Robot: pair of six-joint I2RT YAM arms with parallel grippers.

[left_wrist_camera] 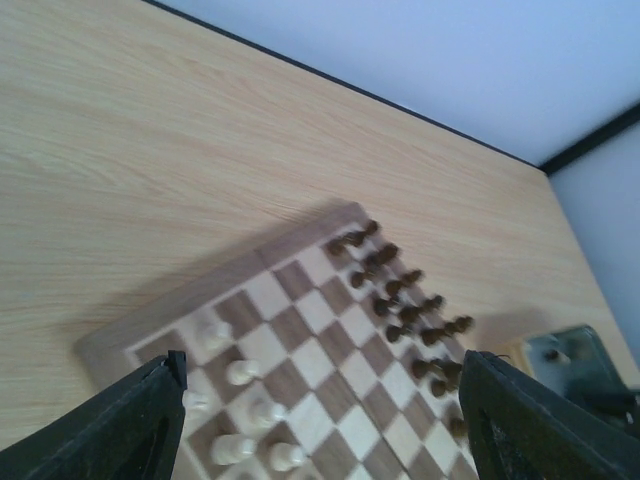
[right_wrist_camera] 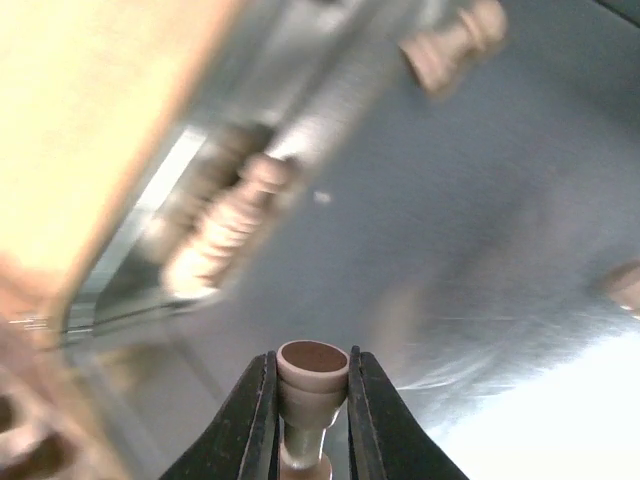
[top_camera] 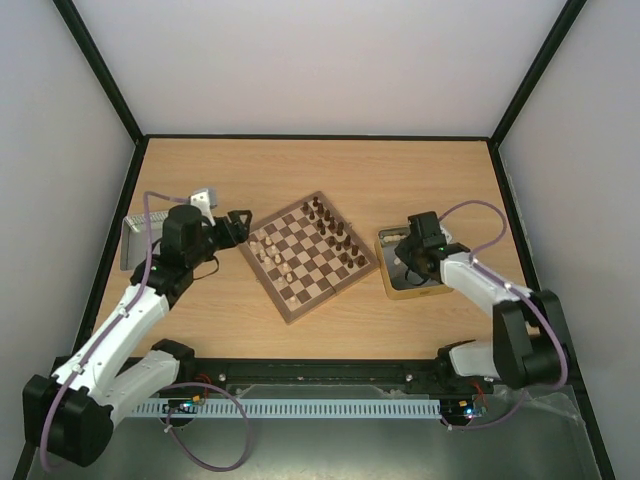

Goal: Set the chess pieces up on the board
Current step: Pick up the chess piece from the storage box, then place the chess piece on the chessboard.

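Right gripper (right_wrist_camera: 312,398) is clamped on one pale wooden chess piece (right_wrist_camera: 313,362), its round flat base facing the camera. It's down inside the metal tin (right_wrist_camera: 480,230), where a few loose pieces (right_wrist_camera: 225,225) lie blurry against the shiny wall. The tin sits just right of the board (left_wrist_camera: 220,275), which is wooden and checkered with a thin rim. Cream pieces (left_wrist_camera: 240,372) stand along its left side, dark ones (left_wrist_camera: 400,300) along the far side. The left gripper (left_wrist_camera: 324,360) hangs spread wide by the board's left edge, nothing in it.
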